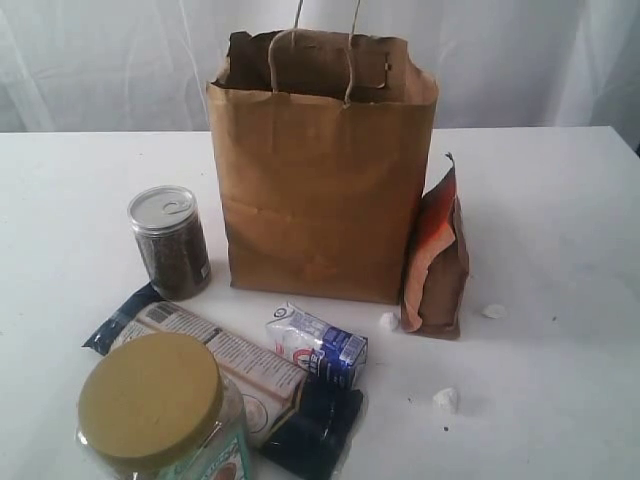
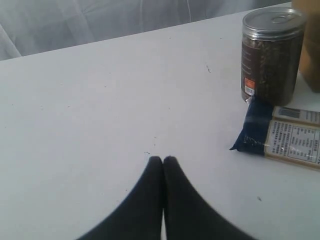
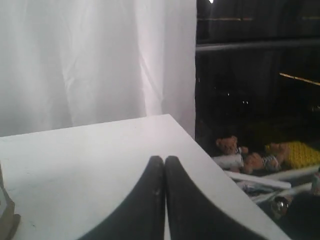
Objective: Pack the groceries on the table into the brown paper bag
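**Tabletop** [image 1: 560, 220]: white and flat with faint specks. It carries every item below.

**Brown paper bag** [image 1: 320, 190]: stands upright at the rear centre. The mouth is open, the rim ragged and creased, and the twisted loop handles stand up. Only the upper inner back wall shows, so its contents cannot be told.

**Clear can of dark grains** [image 1: 169, 243]: upright, left of the bag and just apart from it. It has a metal pull-tab lid and is filled nearly to the top with dark grains.

**Long dark-blue packet** [image 1: 250, 375]: lies flat in front of the can, running diagonally toward the near edge, with its beige printed label facing up. It is sealed.

**Small white-blue carton** [image 1: 317, 345]: lies on its side, closed, resting against the packet's upper edge.

**Big olive-lidded jar** [image 1: 160, 410]: upright at the near left with its lid on, hiding part of the packet. Its contents cannot be made out.

**Orange-brown pouch** [image 1: 437, 260]: upright and sealed, leaning on the bag's right side wall.

**White crumbs** [image 1: 446, 400]: three loose bits lie on the tabletop near the pouch and the carton.

**Left jaws**: pressed together and pinching nothing, over bare tabletop. The can and the packet's end lie ahead of them to one side.

**Right jaws**: pressed together and pinching nothing, over the tabletop near its corner. A white curtain [image 3: 90, 60] hangs behind.
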Controlling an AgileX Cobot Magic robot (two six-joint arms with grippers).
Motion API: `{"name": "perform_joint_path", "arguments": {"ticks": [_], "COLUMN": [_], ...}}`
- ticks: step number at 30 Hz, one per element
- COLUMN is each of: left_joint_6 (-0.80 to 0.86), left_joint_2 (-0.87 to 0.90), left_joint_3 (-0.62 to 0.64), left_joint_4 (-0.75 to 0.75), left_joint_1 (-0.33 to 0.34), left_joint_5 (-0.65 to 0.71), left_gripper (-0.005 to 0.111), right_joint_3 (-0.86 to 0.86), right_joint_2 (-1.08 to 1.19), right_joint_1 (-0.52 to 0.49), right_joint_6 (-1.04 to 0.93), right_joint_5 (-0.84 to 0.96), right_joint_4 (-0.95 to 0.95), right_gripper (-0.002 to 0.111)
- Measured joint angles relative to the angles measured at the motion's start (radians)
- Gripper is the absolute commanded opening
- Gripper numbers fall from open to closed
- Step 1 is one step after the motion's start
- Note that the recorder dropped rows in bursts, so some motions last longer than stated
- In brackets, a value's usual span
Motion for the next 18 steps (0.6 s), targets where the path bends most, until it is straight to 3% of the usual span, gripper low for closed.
{"name": "perform_joint_path", "arguments": {"ticks": [5,10,13,18], "left_joint_6": [0.000,0.000,0.000,0.000], "left_joint_2": [0.000,0.000,0.000,0.000], "left_joint_3": [0.000,0.000,0.000,0.000], "left_joint_4": [0.000,0.000,0.000,0.000], "left_joint_1": [0.000,0.000,0.000,0.000], "left_joint_5": [0.000,0.000,0.000,0.000], "left_gripper": [0.000,0.000,0.000,0.000], "right_joint_3": [0.000,0.001,0.001,0.001], "right_joint_2": [0.000,0.000,0.000,0.000], "right_joint_1": [0.002,0.022,0.028,0.032], "right_joint_6": [-0.128,-0.695,-0.851,-0.906], "right_joint_5": [0.112,0.213,0.228,0.229], "right_joint_4": [0.254,0.803,0.892,0.928], "right_gripper": [0.000,0.000,0.000,0.000]}}
